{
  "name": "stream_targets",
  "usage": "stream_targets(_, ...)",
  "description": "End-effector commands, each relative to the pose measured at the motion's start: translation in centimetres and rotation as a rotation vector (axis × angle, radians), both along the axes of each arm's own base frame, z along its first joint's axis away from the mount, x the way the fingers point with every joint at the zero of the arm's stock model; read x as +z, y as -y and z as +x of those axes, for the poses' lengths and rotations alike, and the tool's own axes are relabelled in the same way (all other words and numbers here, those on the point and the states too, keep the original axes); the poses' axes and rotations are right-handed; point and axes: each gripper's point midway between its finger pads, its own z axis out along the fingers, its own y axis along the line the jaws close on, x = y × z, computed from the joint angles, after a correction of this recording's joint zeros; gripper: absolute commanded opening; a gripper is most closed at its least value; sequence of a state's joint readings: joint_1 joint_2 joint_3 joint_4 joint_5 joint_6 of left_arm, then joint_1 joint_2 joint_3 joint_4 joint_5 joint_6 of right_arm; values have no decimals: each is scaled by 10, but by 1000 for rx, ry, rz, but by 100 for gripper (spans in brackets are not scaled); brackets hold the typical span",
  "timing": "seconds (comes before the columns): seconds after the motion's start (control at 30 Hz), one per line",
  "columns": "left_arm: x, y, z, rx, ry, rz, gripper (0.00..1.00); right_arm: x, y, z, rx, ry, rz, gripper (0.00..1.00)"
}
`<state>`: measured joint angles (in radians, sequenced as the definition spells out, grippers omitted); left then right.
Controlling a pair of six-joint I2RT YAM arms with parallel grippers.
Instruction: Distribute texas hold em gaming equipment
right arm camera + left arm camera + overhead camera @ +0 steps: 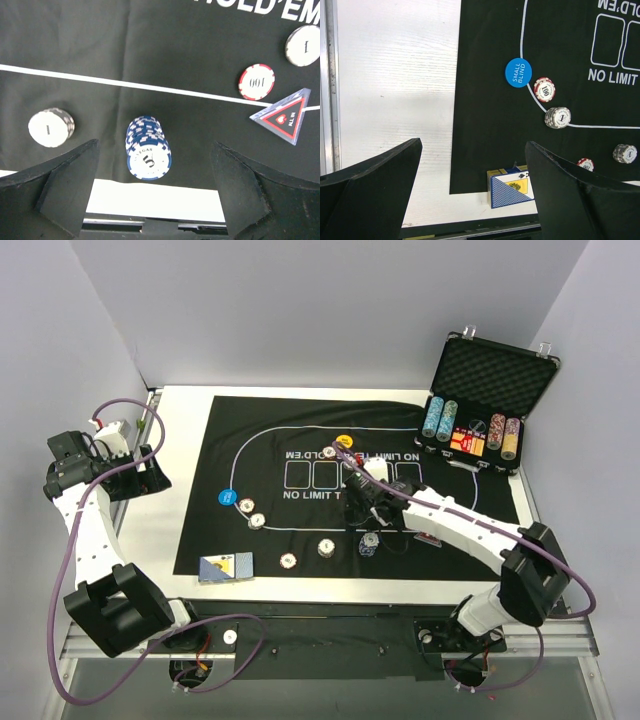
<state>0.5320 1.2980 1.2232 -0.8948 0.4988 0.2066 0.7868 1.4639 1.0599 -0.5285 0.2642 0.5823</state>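
A short stack of blue-and-white poker chips [148, 148] marked 5 stands on the black mat [150, 40] near its front edge. My right gripper [155, 150] hangs over it, open, with a gap on each side of the stack [370, 543]. A red triangle marker [283, 114], a red 100 chip [256, 81] and white chips [50, 128] lie around it. The blue small-blind disc [518, 72], the yellow disc [345, 441] and the blue card box [512, 189] rest apart. My left gripper [474, 145] is open and empty, above the white table left of the mat.
An open black case [490, 390] with tall chip columns [440, 420] sits at the back right. More small stacks of chips [257, 520] stand on and by the mat's white line. The card box [225, 567] straddles the mat's front left corner. Grey walls enclose the table [180, 430].
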Motion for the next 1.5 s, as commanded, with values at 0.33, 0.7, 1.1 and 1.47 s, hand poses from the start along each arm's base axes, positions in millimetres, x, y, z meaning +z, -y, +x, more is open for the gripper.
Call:
stream_targets(0.33,9,-1,3,-13,43,11,96,-35,3,-37,69,-123,-98,73)
stream_targets(0.7,8,-2,3,-7,41,9,96,-45,2,-40,73,-146,-97,58)
stream_targets(1.1,9,-5,2,-2,46,16,96,-44,-1,-37,70,-136,-82,39)
stream_targets(1.47,9,-7,1,2,48,15,96,-30,-9,-34,70,-122,-38,28)
